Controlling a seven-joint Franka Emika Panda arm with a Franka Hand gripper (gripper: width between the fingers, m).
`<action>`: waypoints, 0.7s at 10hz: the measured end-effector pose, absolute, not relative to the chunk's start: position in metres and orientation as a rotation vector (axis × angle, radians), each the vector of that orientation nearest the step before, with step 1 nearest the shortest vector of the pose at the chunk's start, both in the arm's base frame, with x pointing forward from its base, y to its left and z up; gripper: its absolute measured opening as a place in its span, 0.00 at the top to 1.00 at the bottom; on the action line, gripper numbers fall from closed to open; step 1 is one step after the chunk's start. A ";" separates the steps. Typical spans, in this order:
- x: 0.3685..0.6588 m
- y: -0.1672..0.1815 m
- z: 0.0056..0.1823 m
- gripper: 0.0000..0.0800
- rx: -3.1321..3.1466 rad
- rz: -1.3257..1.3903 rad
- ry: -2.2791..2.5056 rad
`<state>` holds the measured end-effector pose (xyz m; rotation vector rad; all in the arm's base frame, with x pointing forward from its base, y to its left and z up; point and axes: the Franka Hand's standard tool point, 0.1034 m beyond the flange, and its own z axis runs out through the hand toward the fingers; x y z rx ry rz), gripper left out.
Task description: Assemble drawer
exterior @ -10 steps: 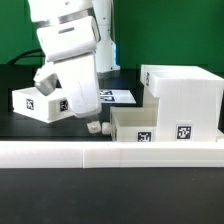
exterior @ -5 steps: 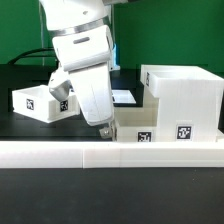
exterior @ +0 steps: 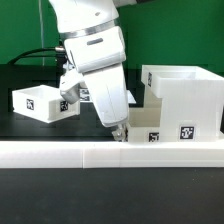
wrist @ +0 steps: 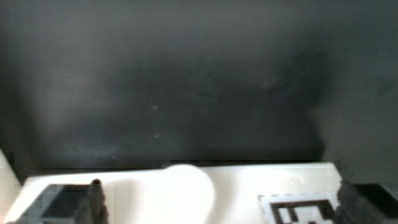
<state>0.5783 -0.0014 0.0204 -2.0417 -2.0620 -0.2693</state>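
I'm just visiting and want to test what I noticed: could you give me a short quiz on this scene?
1. Which stands taller, the small open box or the casing?
2. True or false: the small open box lies on the exterior view's right of the fingers.
3. The table is: A white, B black, C green.
Key: 1 the casing; 2 false, it lies on their left; 3 B.

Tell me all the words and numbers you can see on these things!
Words, numbers, brand names: none to read anywhere.
small box: a square black-and-white marker, only a pattern, no letters.
casing: a square black-and-white marker, only a pattern, no letters.
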 end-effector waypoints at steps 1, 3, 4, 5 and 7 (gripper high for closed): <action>0.579 0.001 0.019 0.19 -2.048 -0.275 -2.059; 0.579 0.017 0.019 0.19 -2.082 -0.276 -2.024; 0.580 0.017 0.018 0.19 -2.090 -0.254 -2.032; 0.580 0.017 0.017 0.19 -2.105 -0.230 -2.033; 0.579 0.016 0.015 0.19 -2.115 -0.201 -2.012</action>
